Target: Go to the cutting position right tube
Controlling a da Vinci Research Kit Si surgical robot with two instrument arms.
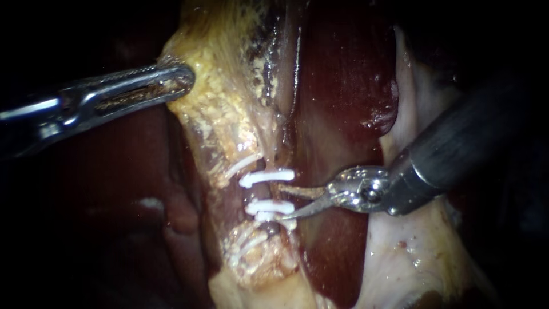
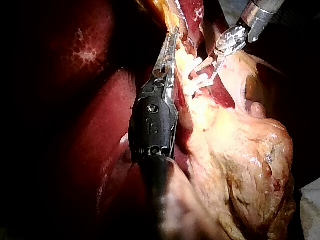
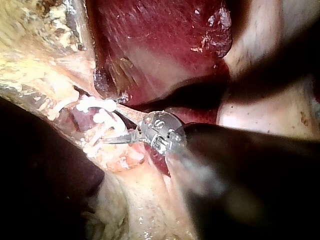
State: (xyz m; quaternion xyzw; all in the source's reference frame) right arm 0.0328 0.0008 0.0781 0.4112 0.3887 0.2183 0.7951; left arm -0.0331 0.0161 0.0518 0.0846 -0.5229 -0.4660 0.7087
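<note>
The right instrument (image 1: pixel 287 203) has its claw open a little way, like small scissors, and it holds nothing. Its two thin blades point at the white clips (image 1: pixel 266 177). One blade sits just below the end of the top clip. The other lies against the end of the lower clips. The tube (image 1: pixel 260 193) is the short dark red bit between the clips, just ahead of the blade tips. Well away from the clips, the left instrument (image 1: pixel 177 80) has its long claw closed on the edge of the yellow tissue (image 1: pixel 223 114). The dark red liver (image 1: pixel 337 86) lies beside the clips, behind the right instrument.
</note>
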